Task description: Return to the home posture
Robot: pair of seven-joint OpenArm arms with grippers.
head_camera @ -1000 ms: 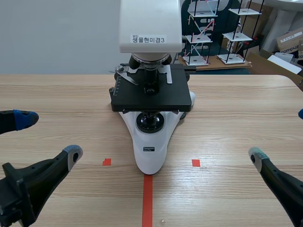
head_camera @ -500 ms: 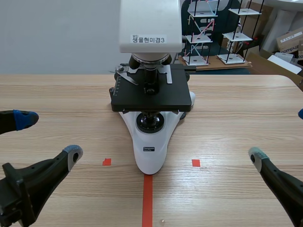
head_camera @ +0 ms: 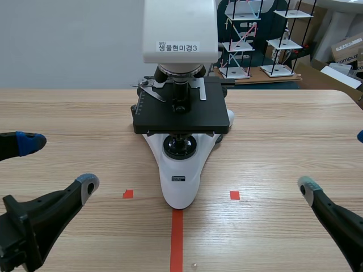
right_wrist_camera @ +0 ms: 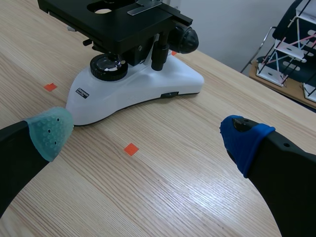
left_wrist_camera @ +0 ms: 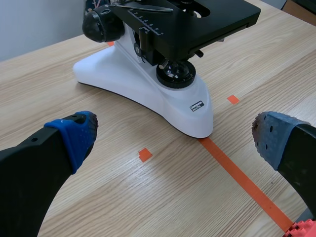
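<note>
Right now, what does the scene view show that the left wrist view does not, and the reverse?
Only the scene view: the microscope's white head, the right arm's open jaws, and the rack models behind the table. Only the left wrist view: the black focus knob on the microscope's side. Both: the white base, the black stage, the orange-red tape line, and the left arm's open jaws, holding nothing.
</note>
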